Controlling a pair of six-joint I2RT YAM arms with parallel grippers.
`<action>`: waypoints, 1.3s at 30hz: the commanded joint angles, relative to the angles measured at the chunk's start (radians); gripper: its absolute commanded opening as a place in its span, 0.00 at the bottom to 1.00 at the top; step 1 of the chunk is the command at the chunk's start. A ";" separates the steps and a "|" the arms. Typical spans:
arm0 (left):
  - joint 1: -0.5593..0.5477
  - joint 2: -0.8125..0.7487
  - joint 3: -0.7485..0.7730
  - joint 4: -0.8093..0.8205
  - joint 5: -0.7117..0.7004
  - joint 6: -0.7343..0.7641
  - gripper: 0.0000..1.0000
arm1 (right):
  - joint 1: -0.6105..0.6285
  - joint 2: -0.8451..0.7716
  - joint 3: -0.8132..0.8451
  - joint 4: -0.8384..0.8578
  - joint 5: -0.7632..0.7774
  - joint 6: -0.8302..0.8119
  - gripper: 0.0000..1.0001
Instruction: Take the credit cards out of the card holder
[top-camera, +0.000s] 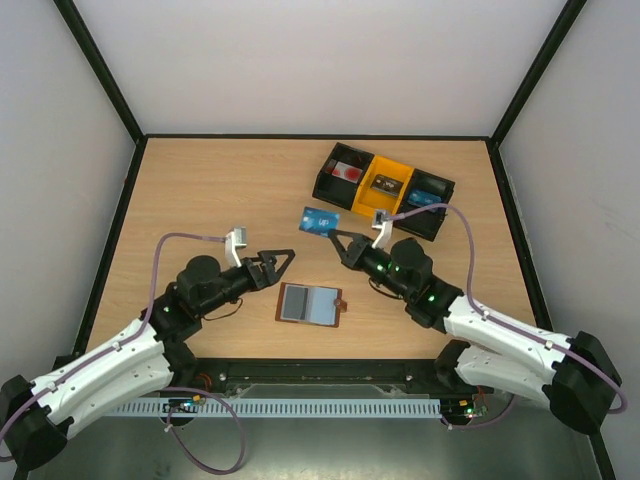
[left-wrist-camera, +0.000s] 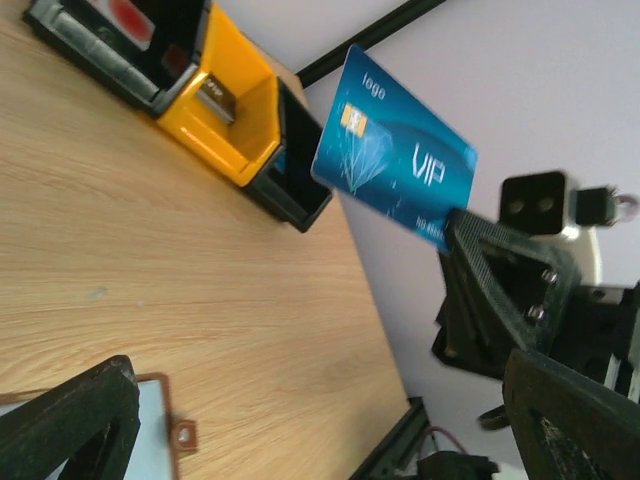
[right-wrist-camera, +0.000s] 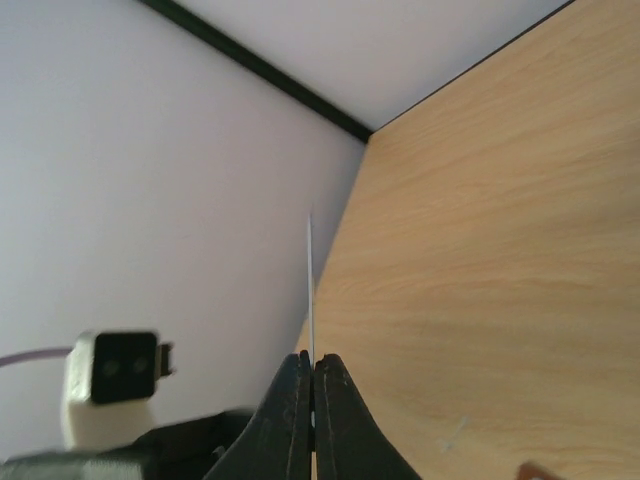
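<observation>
- The right gripper (top-camera: 343, 240), just right of centre, pinches a blue VIP credit card (top-camera: 322, 220) by one edge, clear of the table (top-camera: 200, 190).
- The left gripper (top-camera: 283, 265), left of centre, has its fingers spread wide and holds nothing.
- The brown card holder (top-camera: 311, 305) lies open at lower centre, between the arms.

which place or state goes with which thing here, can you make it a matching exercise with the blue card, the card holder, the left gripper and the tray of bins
Things
1. blue card
2. card holder
3. left gripper
4. tray of bins

Places or states
a. lying open on the table, between the two arms
b. fingers spread, holding nothing
c. back part of the table, right of centre
d. pinched between the shut fingers of the right gripper, off the table

Pairs: 1-d, 2-a, 3-b, 4-c
</observation>
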 joint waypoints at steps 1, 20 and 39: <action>0.005 0.015 0.042 -0.153 -0.034 0.089 1.00 | -0.085 0.002 0.080 -0.251 0.024 -0.125 0.02; 0.006 0.124 0.033 -0.258 0.004 0.194 1.00 | -0.679 0.144 0.308 -0.659 -0.025 -0.342 0.02; 0.006 0.155 0.034 -0.253 0.013 0.187 1.00 | -0.898 0.521 0.518 -0.693 -0.074 -0.459 0.02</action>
